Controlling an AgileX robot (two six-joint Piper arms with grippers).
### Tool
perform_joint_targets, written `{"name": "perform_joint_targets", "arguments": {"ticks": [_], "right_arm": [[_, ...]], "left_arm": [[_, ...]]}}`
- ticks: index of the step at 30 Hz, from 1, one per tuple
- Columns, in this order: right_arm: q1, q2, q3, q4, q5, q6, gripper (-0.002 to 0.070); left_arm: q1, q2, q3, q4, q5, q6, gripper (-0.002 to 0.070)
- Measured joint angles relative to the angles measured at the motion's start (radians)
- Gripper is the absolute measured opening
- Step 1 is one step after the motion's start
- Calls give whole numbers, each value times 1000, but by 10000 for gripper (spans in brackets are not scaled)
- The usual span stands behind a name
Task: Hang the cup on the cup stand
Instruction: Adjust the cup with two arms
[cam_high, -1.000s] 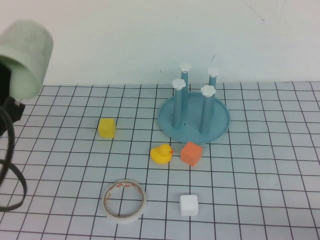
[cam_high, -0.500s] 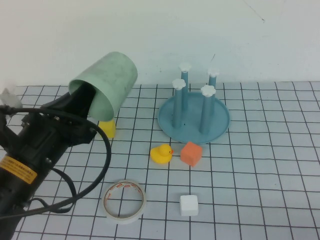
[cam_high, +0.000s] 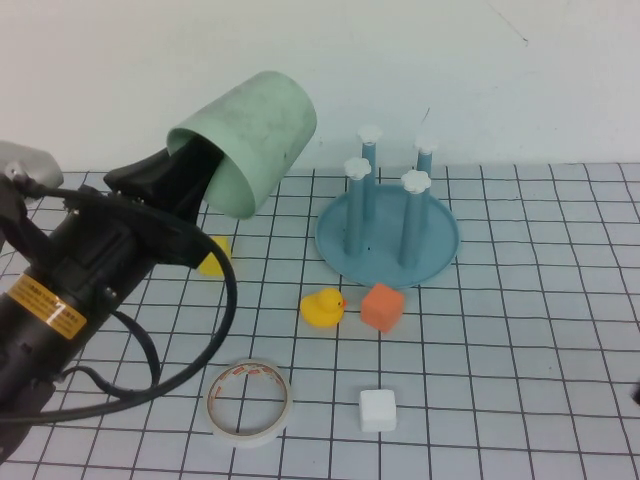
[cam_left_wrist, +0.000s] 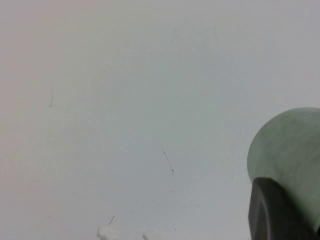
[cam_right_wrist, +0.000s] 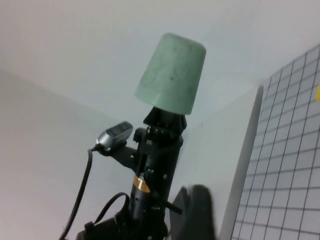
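The left tool (cam_high: 195, 185) is raised above the left side of the worktop (cam_high: 520, 330) with its fingers pushed up inside the cup (cam_high: 248, 140), so their tips are hidden. The fingers look pressed together on the cup's wall, and the cup rides on them clear of the worktop. The cup is tilted, its closed bottom pointing up and toward the cup stand (cam_high: 388, 228), its open mouth facing down toward the arm. It is off to the left of the stand and touches none of the pegs.

In the left wrist view only a rounded part of the cup (cam_left_wrist: 292, 160) and one dark finger (cam_left_wrist: 272, 212) show at the edge, against the white wall; two white peg caps are cut off at the border.

The right tool (cam_right_wrist: 197, 212) appears only as a blurred dark shape in its own wrist view, and whether it is spread or closed cannot be told. That view shows the left arm holding the cup (cam_right_wrist: 171, 75) aloft.

The stand sits on the worktop with four upright pegs. In front of it lie a yellow duck (cam_high: 323, 307) and an orange cube (cam_high: 382, 306), close together. A white cube (cam_high: 377, 410) and a tape roll (cam_high: 248, 401) lie nearer the robot. A yellow cube (cam_high: 213, 256) is mostly hidden behind the left arm.
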Motion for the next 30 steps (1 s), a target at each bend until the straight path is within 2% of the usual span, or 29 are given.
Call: {"name": "perform_joint_targets", "arguments": {"ticks": [3, 6, 12, 18, 25, 30], "right_arm": [[7, 204, -103, 0, 72, -50, 610], [33, 374, -200, 0, 131, -90, 646], [143, 669, -425, 0, 172, -117, 662], [176, 885, -591, 0, 197, -87, 661], [203, 1003, -664, 0, 204, 7, 661], [293, 1011, -735, 0, 100, 11, 661]], "left_arm": [[0, 0, -6, 0, 0, -14, 6], [0, 0, -6, 2, 0, -19, 6], [0, 0, -6, 4, 0, -20, 6], [0, 0, -6, 4, 0, -17, 6], [0, 0, -6, 4, 0, 48, 5], [0, 0, -6, 6, 0, 128, 5]]}}
